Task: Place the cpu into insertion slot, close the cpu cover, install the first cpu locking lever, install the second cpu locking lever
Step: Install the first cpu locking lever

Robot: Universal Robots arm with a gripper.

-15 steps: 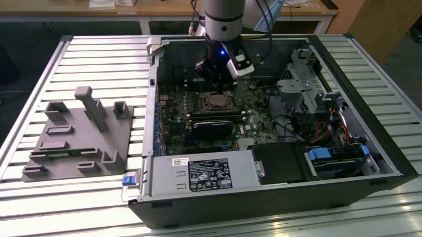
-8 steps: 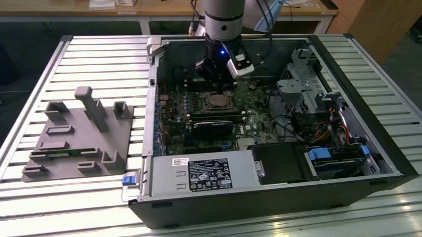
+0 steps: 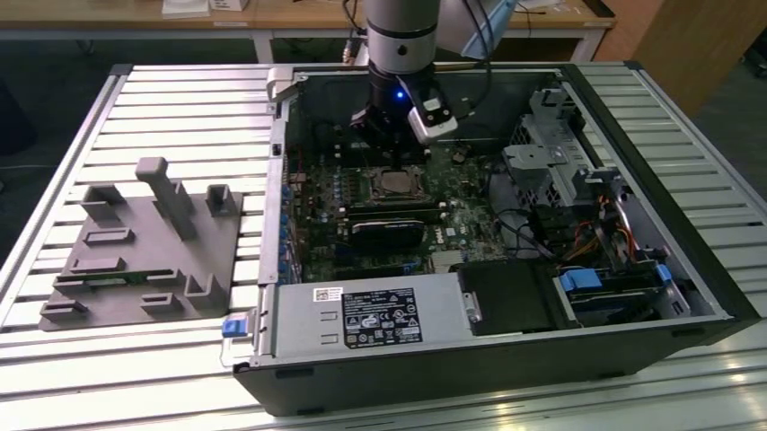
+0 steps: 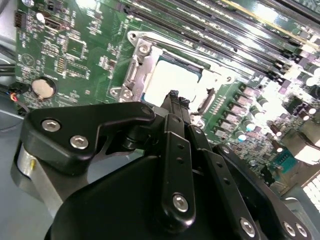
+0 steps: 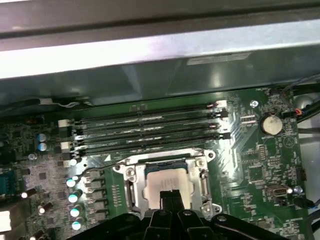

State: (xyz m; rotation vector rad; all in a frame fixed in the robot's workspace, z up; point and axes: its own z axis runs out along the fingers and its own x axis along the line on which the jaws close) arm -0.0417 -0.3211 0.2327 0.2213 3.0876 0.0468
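Black pincer pressed together, gripping nothing, tip just above cpu, lower middle of first wrist view | cpu sits in insertion slot, cpu cover flat around it | lever wire juts lower left, seemingly unlatched | step judged: first locking lever; calls for tip set squarely on the thin wire

Green circuit board, silvery-grey cpu, black pincer
Black memory slots stripe the circuit board; at the exterior view's left, a plain grey fixture sits on the desk of pale silver slats, and a blue light glows on the arm.
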